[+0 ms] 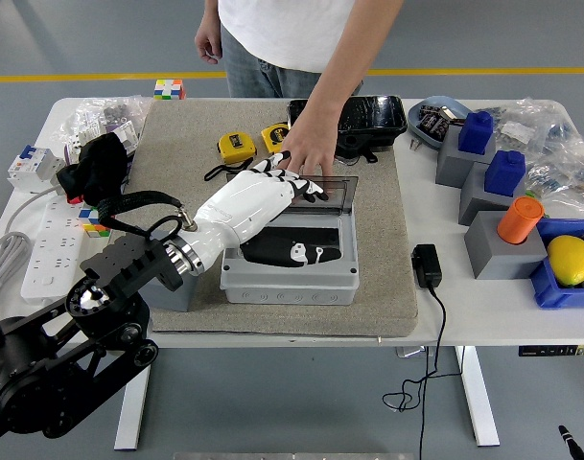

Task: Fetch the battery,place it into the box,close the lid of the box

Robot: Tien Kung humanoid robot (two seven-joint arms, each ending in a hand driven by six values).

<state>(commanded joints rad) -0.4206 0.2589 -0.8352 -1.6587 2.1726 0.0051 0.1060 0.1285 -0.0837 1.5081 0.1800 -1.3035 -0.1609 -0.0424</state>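
single head view, high on the robot's side, facing forward and down, mid-range, white table [435,321] spanning the frame, near edge low, floor beyond, person [292,38] at far side cropped at top

I see my left hand [272,187] stretched over the grey box [290,257], fingers extended and flat across its clear lid [335,195], holding nothing. A person's hand [309,149] presses on the lid's far edge, just beside my fingertips. The box sits on a tan mat [383,249]; two yellow tape measures [236,147] lie behind it.
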